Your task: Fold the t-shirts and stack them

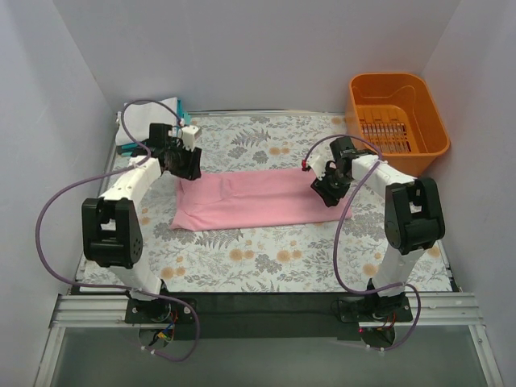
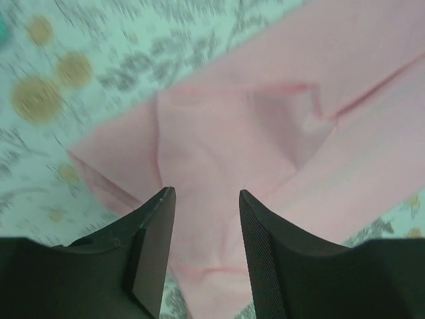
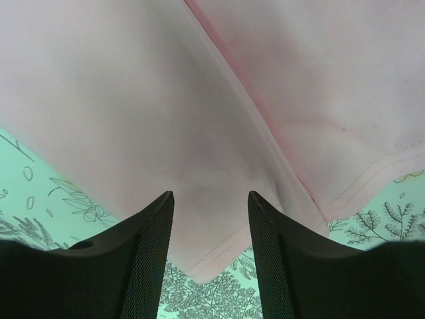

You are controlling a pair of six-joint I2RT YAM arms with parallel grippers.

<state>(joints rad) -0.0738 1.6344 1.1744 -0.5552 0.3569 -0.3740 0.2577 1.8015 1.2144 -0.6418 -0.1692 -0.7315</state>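
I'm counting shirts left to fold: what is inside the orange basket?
The orange basket shows only its own slotted floor and inner walls; no cloth is visible in it. Its near wall hides a strip of the floor along that edge.

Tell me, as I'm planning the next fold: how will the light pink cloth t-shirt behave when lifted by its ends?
Probably floppy: the light pink cloth t-shirt lies flat with soft creases, so its middle would likely sag. It looks thin, so likely light for the open left gripper and right gripper. Pushed, it would probably bunch up.
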